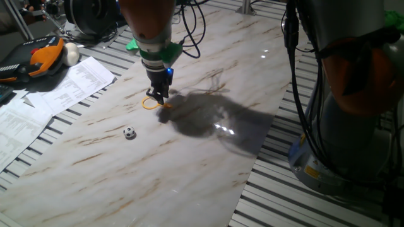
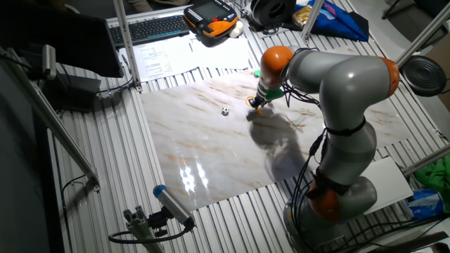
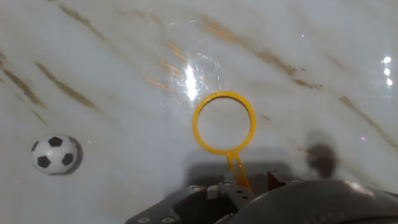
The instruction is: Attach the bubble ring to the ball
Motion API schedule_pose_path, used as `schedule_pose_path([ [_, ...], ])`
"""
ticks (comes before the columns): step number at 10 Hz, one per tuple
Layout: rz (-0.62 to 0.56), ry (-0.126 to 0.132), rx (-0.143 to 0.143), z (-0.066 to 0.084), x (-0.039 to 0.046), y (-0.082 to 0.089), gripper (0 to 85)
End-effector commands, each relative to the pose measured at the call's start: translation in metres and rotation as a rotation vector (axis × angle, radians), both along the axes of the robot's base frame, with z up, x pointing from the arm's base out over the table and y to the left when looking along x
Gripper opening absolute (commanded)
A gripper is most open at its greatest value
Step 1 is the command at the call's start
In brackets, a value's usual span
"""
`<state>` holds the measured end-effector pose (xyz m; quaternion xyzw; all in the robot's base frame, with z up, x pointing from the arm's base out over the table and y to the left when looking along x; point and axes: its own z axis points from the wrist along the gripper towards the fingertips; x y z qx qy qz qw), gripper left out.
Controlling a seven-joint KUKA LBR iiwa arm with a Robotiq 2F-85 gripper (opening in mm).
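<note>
Hand [image 3: 239,186] fingertips hidden in hand view: dark housing fills bottom edge, jaw state unreadable. Bubble ring [image 3: 224,122] handle end disappears behind that housing; grip contact not visible. Ring in one fixed view partly covered by hand [image 1: 158,96], only a thin arc shows [image 1: 150,105]. In the other fixed view the ring is a tiny orange speck [image 2: 251,101], ball [image 2: 225,110] too small to read pattern. Arm base cut off by frame edge in one fixed view.
</note>
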<state>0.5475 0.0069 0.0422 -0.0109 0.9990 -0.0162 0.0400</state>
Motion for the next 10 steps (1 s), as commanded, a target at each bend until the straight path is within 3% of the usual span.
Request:
schedule_pose_path([
  [1,0.003,-0.003,0.002,-0.003,0.0000,-0.001,34.0],
  [3,-0.005,-0.003,0.012,-0.008,0.0009,-0.002,34.0],
  [4,-0.009,-0.005,0.014,-0.010,0.0013,-0.002,51.0],
  [8,-0.012,-0.002,0.011,-0.017,0.0017,-0.003,51.0],
  [9,-0.012,0.001,0.011,-0.017,0.0019,-0.003,34.0],
  [10,-0.009,0.006,0.009,-0.017,0.0020,-0.002,34.0],
])
